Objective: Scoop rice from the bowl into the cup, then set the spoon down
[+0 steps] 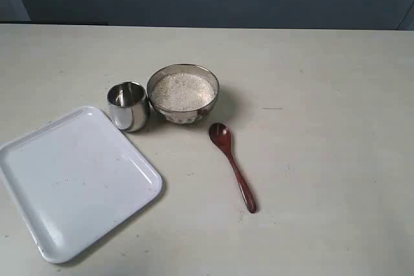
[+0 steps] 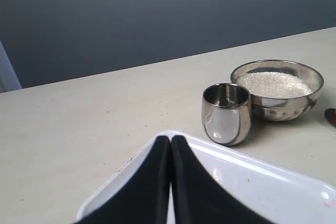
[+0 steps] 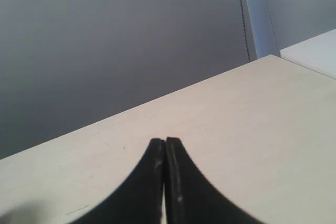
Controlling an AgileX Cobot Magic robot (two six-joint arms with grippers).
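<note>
The metal bowl [image 1: 183,93] stands mid-table, filled with white rice [image 1: 182,90]. Touching or nearly touching its left side is the small steel cup [image 1: 129,105]; I cannot see what it holds. The dark wooden spoon [image 1: 232,165] lies flat in front of the bowl, oval end toward it, handle pointing to the near right. Neither arm shows in the exterior view. In the left wrist view my left gripper [image 2: 170,139] is shut and empty over the white tray [image 2: 273,184], with the cup [image 2: 226,113] and bowl [image 2: 277,89] beyond. My right gripper [image 3: 165,141] is shut and empty above bare table.
A white rectangular tray [image 1: 71,179] lies at the near left of the pale table [image 1: 323,127], its corner close to the cup. A dark wall runs behind the table's far edge.
</note>
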